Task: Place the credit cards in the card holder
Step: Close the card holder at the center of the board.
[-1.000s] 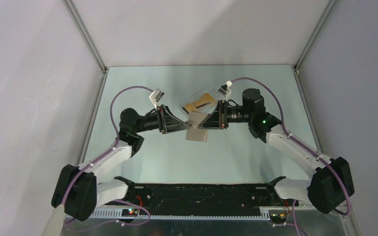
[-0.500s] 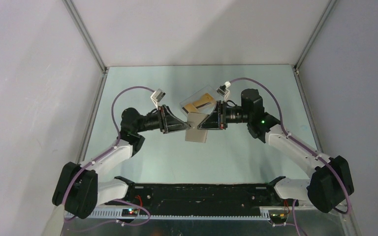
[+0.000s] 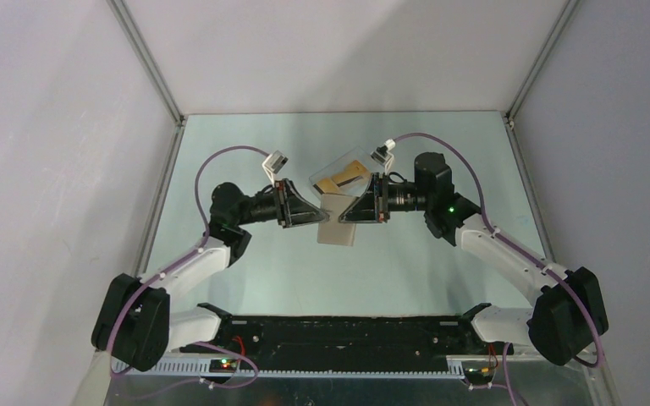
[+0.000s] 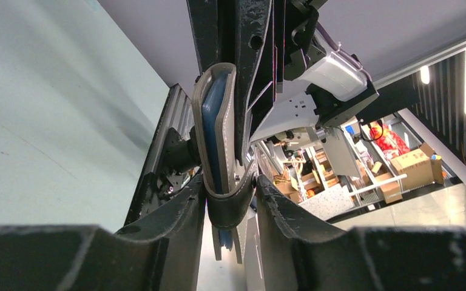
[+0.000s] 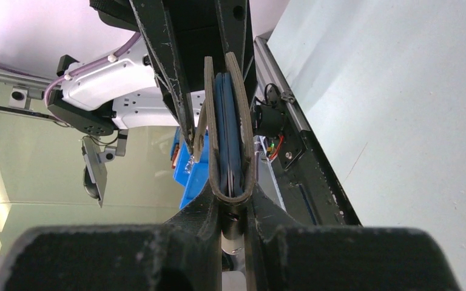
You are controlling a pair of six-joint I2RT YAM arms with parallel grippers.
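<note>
While both arms meet just on the near side of the clear box (image 3: 335, 162), the card holder (image 3: 337, 230) hangs between them, the right gripper (image 5: 233, 203) clamped on its fold and the left gripper (image 4: 230, 194) pinching both faces. Credit cards (image 3: 344, 178) lie inside that box.

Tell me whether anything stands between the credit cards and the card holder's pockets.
Yes: the card holder itself is folded nearly shut, the right gripper clamping one edge and the left gripper flanking the opposite edge. The credit cards lie in the clear box behind it; nothing else visible intervenes.
</note>
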